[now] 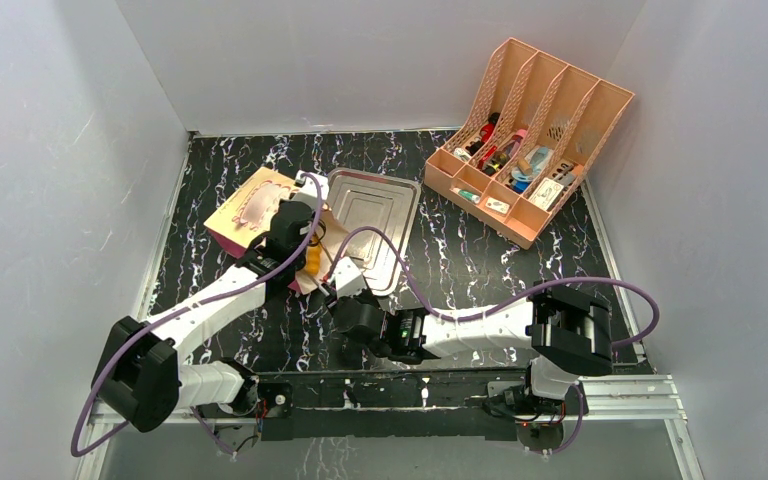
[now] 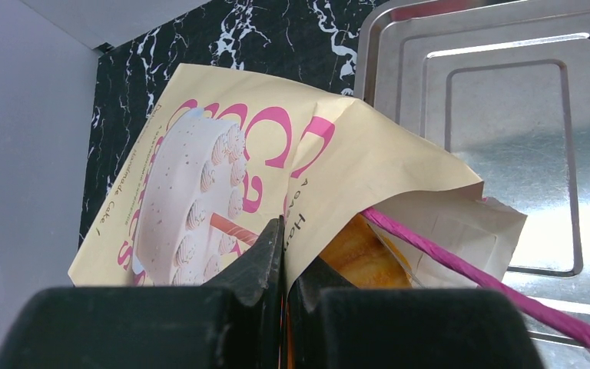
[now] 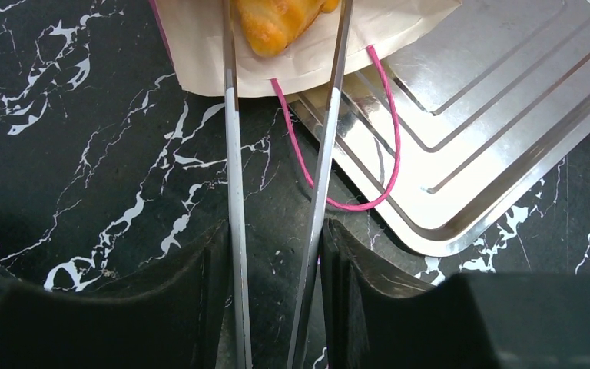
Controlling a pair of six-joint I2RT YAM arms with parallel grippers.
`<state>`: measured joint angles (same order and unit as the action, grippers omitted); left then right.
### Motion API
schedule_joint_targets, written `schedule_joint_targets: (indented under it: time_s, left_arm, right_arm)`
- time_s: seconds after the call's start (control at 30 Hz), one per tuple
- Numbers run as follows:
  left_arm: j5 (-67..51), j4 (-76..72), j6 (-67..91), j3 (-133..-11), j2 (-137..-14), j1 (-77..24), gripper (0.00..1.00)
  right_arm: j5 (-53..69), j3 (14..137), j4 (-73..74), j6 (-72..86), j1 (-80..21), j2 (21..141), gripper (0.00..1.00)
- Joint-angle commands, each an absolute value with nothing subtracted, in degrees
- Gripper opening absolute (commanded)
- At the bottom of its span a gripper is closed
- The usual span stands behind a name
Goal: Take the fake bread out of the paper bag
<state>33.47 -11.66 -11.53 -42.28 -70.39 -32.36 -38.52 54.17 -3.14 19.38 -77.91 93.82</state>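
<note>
Black marbled tabletop (image 1: 460, 290) is seen across the whole cell. Peach rack (image 1: 530, 150) is set at the back right, with small items in its slots. Metal tray (image 1: 375, 215) is laid flat at centre, nothing seen in it.

Bag (image 1: 255, 205) is laid on its side just left of the tray, printed face up and mouth toward the arms. The mouth edge is lapped over the tray's left rim.

Left fingers (image 2: 273, 261) are pressed together, with the bag's upper mouth edge pinched between them and held up off the lower side.

Right fingers (image 3: 207, 261) are clamped on metal tongs (image 3: 230, 154), one blade lying against each inner face. The blades are pointed into the bag mouth.

Bread (image 3: 280, 19) is seen as one glossy golden piece, lying just inside the mouth on the bag's lower panel. It is bracketed by the two blade tips, one on each side. Whether it is actually gripped cannot be told. It is seen just right of the left fingers in the left wrist view.

Pink cord (image 3: 353, 204) is looped from the mouth across the tabletop and the tray corner.
</note>
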Motion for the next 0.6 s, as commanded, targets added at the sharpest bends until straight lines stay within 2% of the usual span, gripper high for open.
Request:
schedule_joint_targets:
  time_s: [0.0, 0.1, 0.23, 0.33, 0.47, 0.53, 0.57]
  left_arm:
    - [34.54, -11.0, -10.74, -43.24, -67.73, -32.06, 0.0]
    - [34.57, -10.83, -10.79, -43.22, -67.62, -32.07, 0.0]
    - [34.54, -10.66, -10.65, -43.22, -67.56, -32.05, 0.0]
    - [34.54, -10.64, -10.67, -43.24, -67.57, -32.06, 0.0]
    - [34.54, -10.72, -10.79, -43.28, -67.55, -32.07, 0.0]
    - [34.52, -10.72, -10.79, -43.37, -67.73, -32.06, 0.0]
    - [34.58, -10.67, -10.76, -43.41, -67.8, -32.03, 0.0]
  right_arm:
    - [-37.76, 57.95, -3.76, 19.64, -78.13, 94.14, 0.39]
    - [-36.91, 59.48, -2.56, 19.64, -78.16, 95.43, 0.51]
    - [-36.66, 60.53, -1.94, 19.43, -78.14, 96.08, 0.54]
    - [-37.13, 60.56, -1.85, 19.36, -78.18, 95.93, 0.51]
    - [-38.32, 59.85, -2.34, 19.36, -78.2, 95.11, 0.33]
    - [-38.34, 59.52, -2.62, 19.42, -78.15, 95.12, 0.35]
    - [-38.37, 59.48, -2.59, 19.46, -78.2, 95.38, 0.4]
